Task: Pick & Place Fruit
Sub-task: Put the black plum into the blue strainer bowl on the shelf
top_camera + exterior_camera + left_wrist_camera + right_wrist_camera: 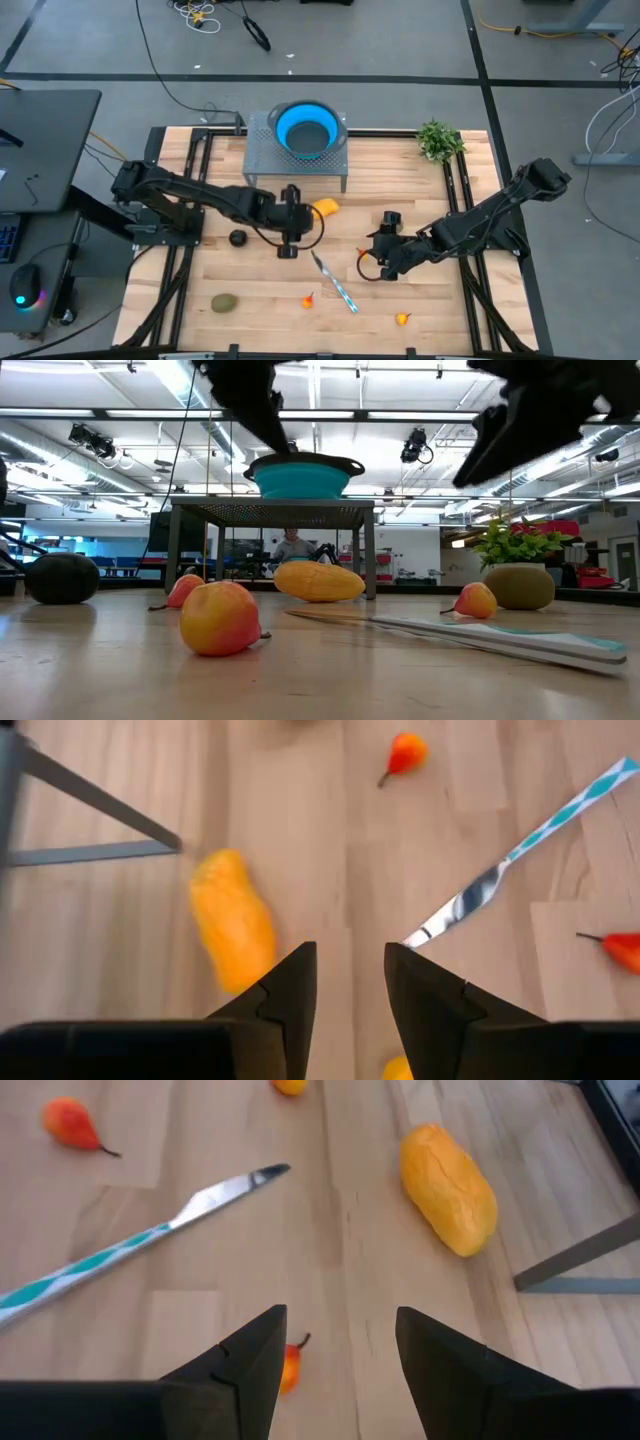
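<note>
The oblong yellow-orange fruit (325, 208) lies on the surface (260, 290) beside the leg of the mesh stand (262, 160), which carries the blue bowl (306, 128). The left gripper (290, 240) is the nearer one, hovering just beside the fruit. In the left wrist view the fruit (232, 928) sits off to one side of the fingertips, not between them, with its long axis roughly parallel to the fingers. Both fingers are spread moderately and hold nothing. The right gripper (385, 250) moves near the knife (335, 281), fingers apart and empty; reaching the fruit probably requires a sideways shift of the left gripper
</note>
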You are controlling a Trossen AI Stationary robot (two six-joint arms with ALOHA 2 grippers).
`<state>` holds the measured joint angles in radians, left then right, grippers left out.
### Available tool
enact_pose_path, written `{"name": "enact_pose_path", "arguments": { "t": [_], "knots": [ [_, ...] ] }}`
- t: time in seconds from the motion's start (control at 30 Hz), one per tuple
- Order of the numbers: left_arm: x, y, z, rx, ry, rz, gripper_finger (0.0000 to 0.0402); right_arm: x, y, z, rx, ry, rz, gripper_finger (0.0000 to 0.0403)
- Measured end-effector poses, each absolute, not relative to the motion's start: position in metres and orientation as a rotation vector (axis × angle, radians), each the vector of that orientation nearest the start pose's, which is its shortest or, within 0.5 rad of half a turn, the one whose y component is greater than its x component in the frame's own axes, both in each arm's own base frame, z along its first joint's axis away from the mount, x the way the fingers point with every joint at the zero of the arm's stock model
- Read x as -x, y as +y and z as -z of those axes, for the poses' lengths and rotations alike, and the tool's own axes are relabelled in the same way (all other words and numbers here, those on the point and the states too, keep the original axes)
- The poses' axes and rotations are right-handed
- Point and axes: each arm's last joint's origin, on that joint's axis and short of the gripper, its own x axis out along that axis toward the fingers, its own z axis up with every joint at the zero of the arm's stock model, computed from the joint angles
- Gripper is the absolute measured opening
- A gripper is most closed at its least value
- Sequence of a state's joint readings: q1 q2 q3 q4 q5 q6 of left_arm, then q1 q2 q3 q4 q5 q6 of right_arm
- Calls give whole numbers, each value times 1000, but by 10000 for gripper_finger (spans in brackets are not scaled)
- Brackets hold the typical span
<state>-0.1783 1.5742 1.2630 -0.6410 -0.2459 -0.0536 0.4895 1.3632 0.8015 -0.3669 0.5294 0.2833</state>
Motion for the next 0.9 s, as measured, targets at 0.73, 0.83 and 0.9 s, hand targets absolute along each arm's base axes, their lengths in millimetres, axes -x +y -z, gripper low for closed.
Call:
{"name": "enact_pose_path", "arguments": {
  "t": [0.73, 0.83, 0.9],
  "knots": [
    [-243, -59, -214, 74, 659, -249, 103, -243, 77, -175, 135, 457, 267, 199],
    [-227, -59, -217, 131, 652, -231, 104, -243, 77, -176, 138, 444, 263, 199],
    [-216, -60, -222, 162, 670, -214, 104, -244, 77, -177, 139, 441, 252, 199]
  ]
}}
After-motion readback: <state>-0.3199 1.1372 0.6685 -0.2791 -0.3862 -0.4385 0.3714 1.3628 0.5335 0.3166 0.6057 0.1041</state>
